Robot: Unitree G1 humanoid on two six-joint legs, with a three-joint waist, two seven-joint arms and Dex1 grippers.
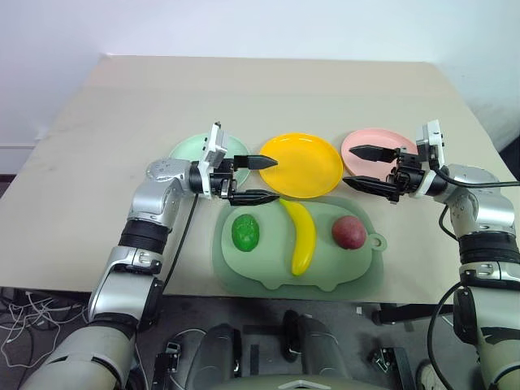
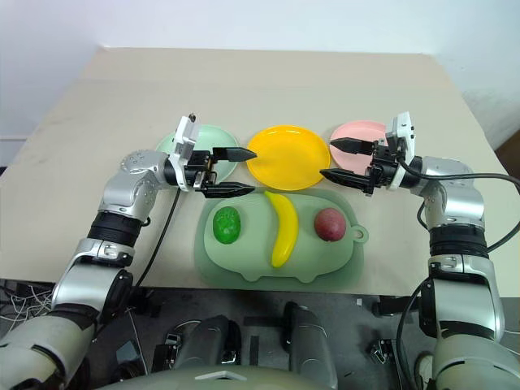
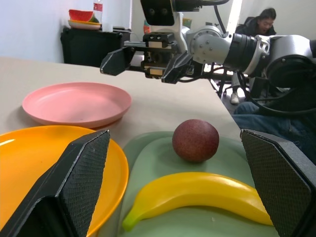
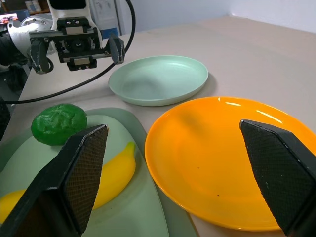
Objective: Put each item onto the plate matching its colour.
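Observation:
Three items lie side by side on the sage-green tray (image 1: 244,272): a green bumpy oval (image 1: 244,232) at the left, a yellow banana (image 1: 301,236) in the middle, a dark red fruit (image 1: 348,232) at the right. Behind the tray stand the mint plate (image 1: 185,149), the yellow plate (image 1: 307,166) and the pink plate (image 1: 367,143), all bare. My left gripper (image 1: 276,179) hovers open between the mint and yellow plates, pointing right. My right gripper (image 1: 348,166) hovers open between the yellow and pink plates, pointing left. Neither holds anything.
The beige table (image 1: 268,89) stretches wide behind the plates. The tray's small loop (image 1: 376,241) sticks out at its right side near the table's front edge. In the left wrist view a person (image 3: 261,19) sits far off beyond the table, and dark furniture (image 3: 91,42) stands against the wall.

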